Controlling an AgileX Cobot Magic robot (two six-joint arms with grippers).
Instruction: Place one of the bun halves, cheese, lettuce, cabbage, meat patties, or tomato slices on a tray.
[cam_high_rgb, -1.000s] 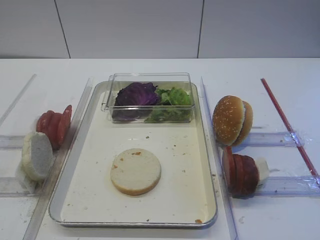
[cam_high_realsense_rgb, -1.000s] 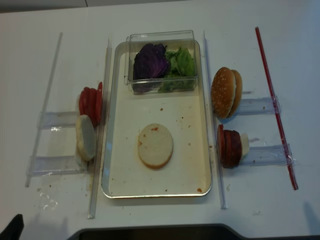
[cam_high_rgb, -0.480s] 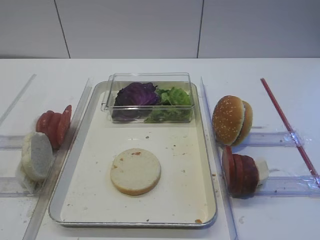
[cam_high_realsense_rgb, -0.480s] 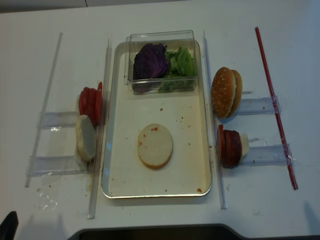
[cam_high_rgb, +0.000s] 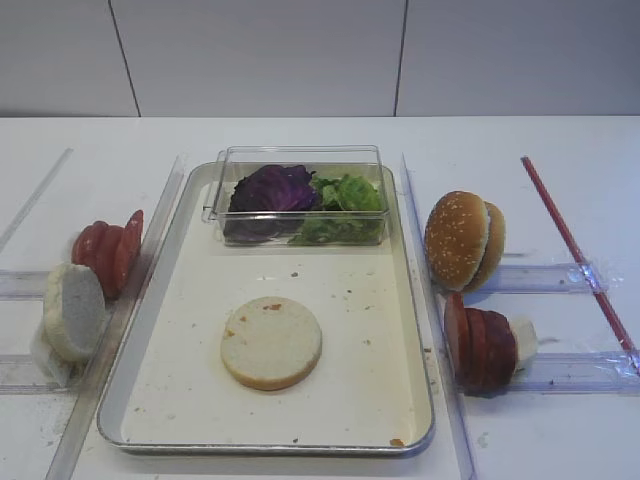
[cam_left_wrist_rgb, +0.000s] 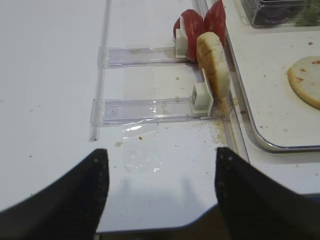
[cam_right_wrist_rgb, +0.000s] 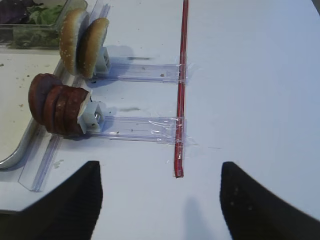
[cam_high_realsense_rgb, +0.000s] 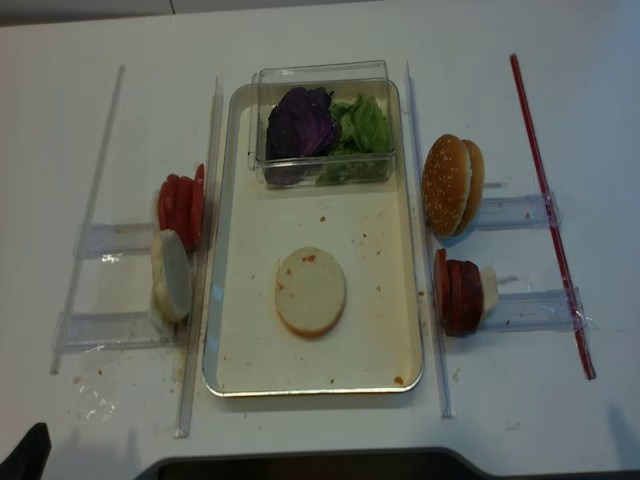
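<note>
Both grippers are sitting with jaws spread wide and nothing between them.

Right wrist view: the right gripper (cam_right_wrist_rgb: 160, 200) is hanging over bare desk near the desk's front edge, its two dark fingers (cam_right_wrist_rgb: 65, 210) far apart. The meat patties (cam_right_wrist_rgb: 56, 111) are standing on edge well ahead of the left finger, leaning on a clear rack (cam_right_wrist_rgb: 135, 127), with the sesame bun (cam_right_wrist_rgb: 82, 45) on the rack behind. A red stick (cam_right_wrist_rgb: 181, 85) is running straight out ahead of the jaws.

Left wrist view: the left gripper (cam_left_wrist_rgb: 160, 200) is also gaping, hovering over a crumb-dusted patch of desk. One of the bun halves (cam_left_wrist_rgb: 214, 70) is standing upright in a clear holder ahead and a bit right of the jaws, the tomato slices (cam_left_wrist_rgb: 197, 25) just behind it. The tray (cam_left_wrist_rgb: 260, 140) rim is passing by the right finger.

Exterior high view: a bun half (cam_high_rgb: 271, 342) is lying flat on the tray floor, toward the tray's front edge. A clear box (cam_high_rgb: 300, 195) at the tray's back edge is holding the cabbage (cam_high_rgb: 272, 190) on the left and the lettuce (cam_high_rgb: 345, 200) on the right.

Realsense view: same layout, and only a dark bit of the left arm (cam_high_realsense_rgb: 25, 455) is showing at the desk's front left corner.
</note>
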